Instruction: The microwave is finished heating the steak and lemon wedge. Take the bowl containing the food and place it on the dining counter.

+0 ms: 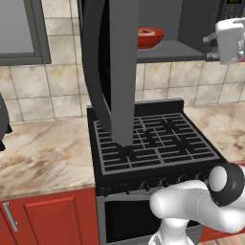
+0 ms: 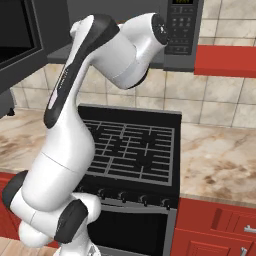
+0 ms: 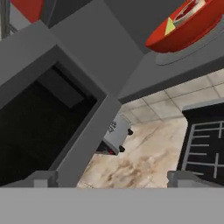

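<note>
1. The step in hand, as I judge it, is the reach into the large dark grey box-shaped microwave (image 1: 191, 28). Its black glass door (image 1: 107, 72) hangs swung wide open over the stove, and the food has not been lifted out yet.

2. The shallow glossy red bowl (image 1: 149, 37) sits on the flat grey floor of the cavity, on a faint round turntable outline visible in the hand view. The small yellow-green lemon wedge (image 3: 169, 27) lies inside against the near wall. The steak (image 3: 192, 8), red with a pale cream rim, is beside it and only partly visible over the lip.

3. The white arm's two-finger gripper (image 3: 113, 178) is about level with and to one side of the bowl, well apart from it. Its small grey fingertips (image 3: 43, 178) stand far apart at the bottom of the hand view with nothing between them, so the pincer is spread and empty.

4. The next move likely calls for rolling the hand level, moving to the cavity mouth and closing on the bowl's thin rim. The glossy curved wall looks slippery, so a grip over the lip seems safer.

5. Below, the black stove (image 1: 153, 139) carries a matte cast grate of straight bars. Beige-brown veined marble counters (image 1: 43, 153) flank it over red cabinet fronts (image 1: 48, 217), with a square-tiled backsplash (image 1: 62, 91) behind. A small silver toaster (image 3: 116, 135) stands on the marble.
</note>
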{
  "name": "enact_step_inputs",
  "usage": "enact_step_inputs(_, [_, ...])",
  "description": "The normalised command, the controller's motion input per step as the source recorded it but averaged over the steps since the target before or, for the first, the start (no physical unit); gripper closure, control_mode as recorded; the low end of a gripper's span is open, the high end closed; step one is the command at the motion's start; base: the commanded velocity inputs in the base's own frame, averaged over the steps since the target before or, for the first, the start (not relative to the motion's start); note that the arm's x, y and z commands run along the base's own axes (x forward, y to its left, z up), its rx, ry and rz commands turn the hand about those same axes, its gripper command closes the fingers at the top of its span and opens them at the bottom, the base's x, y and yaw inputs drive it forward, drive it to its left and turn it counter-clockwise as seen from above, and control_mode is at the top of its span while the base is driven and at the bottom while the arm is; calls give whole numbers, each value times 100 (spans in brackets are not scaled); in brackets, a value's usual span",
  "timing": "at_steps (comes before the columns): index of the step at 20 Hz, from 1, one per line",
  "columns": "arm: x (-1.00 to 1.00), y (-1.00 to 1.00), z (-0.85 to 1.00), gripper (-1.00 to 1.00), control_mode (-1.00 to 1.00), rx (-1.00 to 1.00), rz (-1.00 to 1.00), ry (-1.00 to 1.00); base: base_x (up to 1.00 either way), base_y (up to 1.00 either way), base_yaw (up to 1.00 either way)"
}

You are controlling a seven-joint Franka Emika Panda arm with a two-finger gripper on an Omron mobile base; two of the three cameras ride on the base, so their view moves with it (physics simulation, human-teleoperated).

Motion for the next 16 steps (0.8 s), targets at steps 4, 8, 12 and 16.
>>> enact_step_inputs(4, [37,3,2,-100,-100,-8,-10,-1,0,0,0])
enact_step_inputs(8, [33,2,-23,-100,-100,0,-7,2,0,0,0])
enact_step_inputs(12, [69,2,-74,-100,-100,7,-26,11,0,0,0])
enact_step_inputs(16, [64,4,-13,-100,-100,8,-40,6,0,0,0])
